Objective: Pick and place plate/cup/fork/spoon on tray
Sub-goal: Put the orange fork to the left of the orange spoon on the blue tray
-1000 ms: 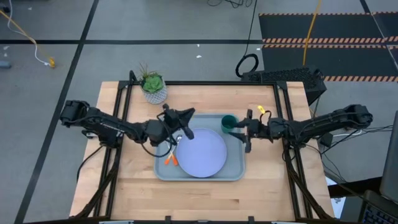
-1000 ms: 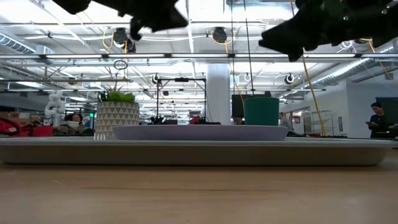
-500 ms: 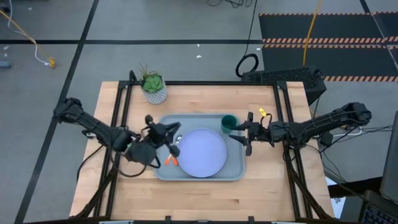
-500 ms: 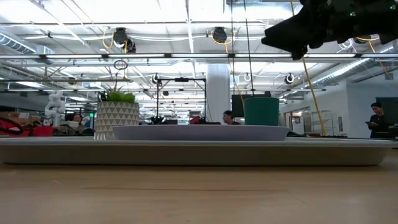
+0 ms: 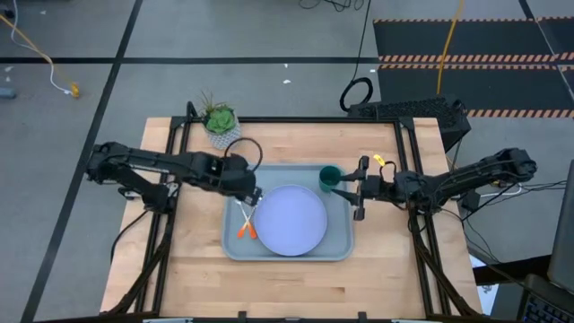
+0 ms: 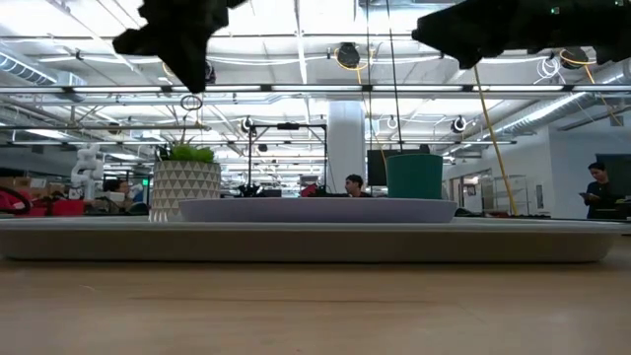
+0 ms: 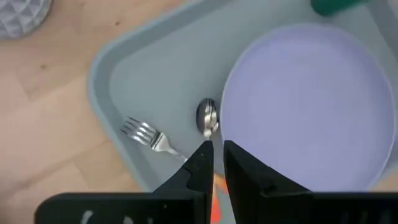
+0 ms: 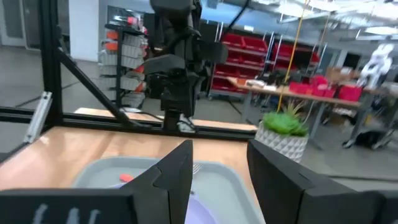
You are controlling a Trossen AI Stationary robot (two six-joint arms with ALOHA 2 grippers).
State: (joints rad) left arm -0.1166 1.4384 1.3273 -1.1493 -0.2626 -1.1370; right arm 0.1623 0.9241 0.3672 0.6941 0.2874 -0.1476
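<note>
Grey-blue tray loaded with plate at centre, cup in far right corner, fork and spoon crossed in the strip left of the plate, likely to leave the plate clear. Orange handles toward the near edge, metal ends toward the far edge, long axes oblique. Left gripper above spoon, fingers nearly together, empty; right gripper raised beside cup, fingers apart, empty.

Wooden table with grey-blue tray and white plant pot directly on top.
</note>
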